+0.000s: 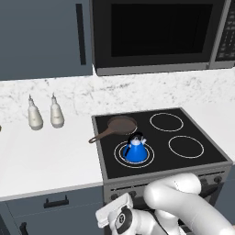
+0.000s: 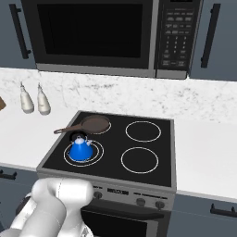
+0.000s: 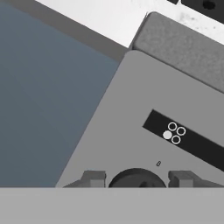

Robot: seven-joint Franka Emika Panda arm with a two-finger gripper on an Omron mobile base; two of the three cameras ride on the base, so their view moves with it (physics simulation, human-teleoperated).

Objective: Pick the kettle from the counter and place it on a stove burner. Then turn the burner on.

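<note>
The kettle (image 1: 136, 149) sat on the stove burner (image 1: 120, 156) — placement done. The fingers (image 3: 136, 178) stood apart, empty, straddling a dark knob (image 3: 136, 179) on the stove's front panel — the knob directly between them.

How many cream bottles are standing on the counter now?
2. The left bottle and the right bottle stand side by side on the counter, near the backsplash, left of the cooktop. More could stand outside the views.
</note>
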